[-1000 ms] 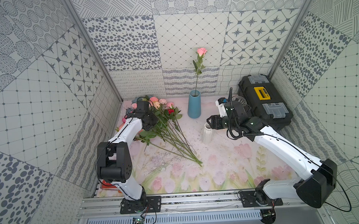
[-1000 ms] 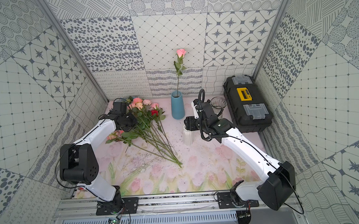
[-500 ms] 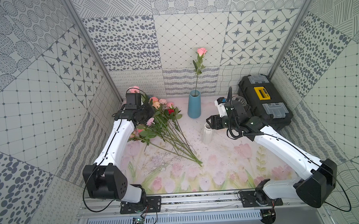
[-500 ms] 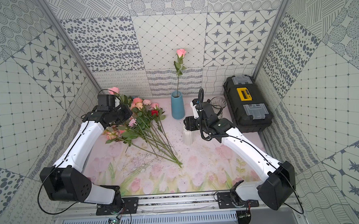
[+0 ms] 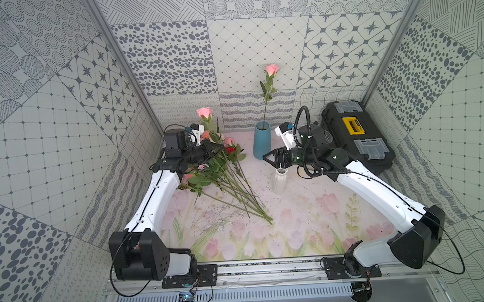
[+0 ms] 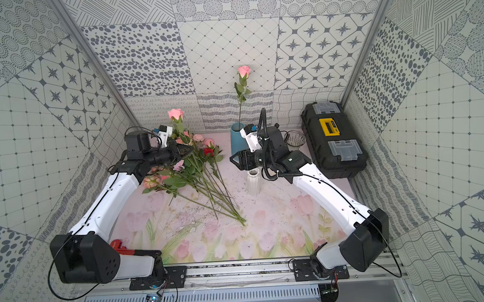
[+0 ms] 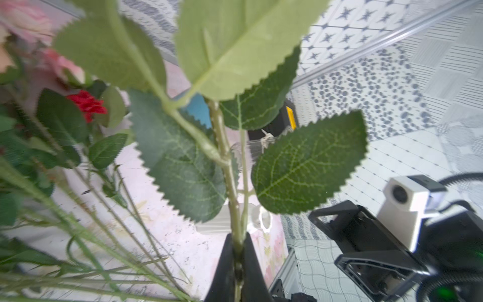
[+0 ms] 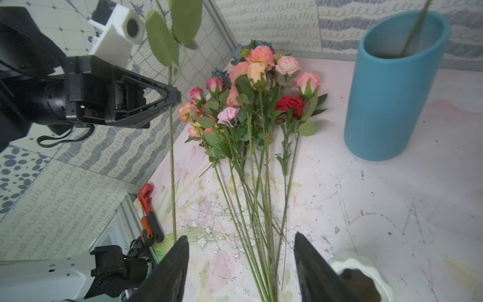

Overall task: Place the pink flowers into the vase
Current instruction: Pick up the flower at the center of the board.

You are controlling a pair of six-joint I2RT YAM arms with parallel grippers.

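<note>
Now that the left claw [image 8: 177,98] has come up out of the pile, it holds one pink rose [image 5: 204,113] pinched mid-stem, bloom up, at far left above the rest of the pink flowers [image 8: 251,86], which lie as before on the surface [image 5: 309,210] left of the blue vase [image 5: 261,142]. Right claw [image 8: 240,236] has risen a little: spread, empty, hovering over the white vase [image 5: 279,181] just near of the blue one, where a placed rose [image 5: 272,69] already stands. Pick looks done; what's left for this stem is the carry right and threading its long, likely swinging end into the blue mouth.
</note>
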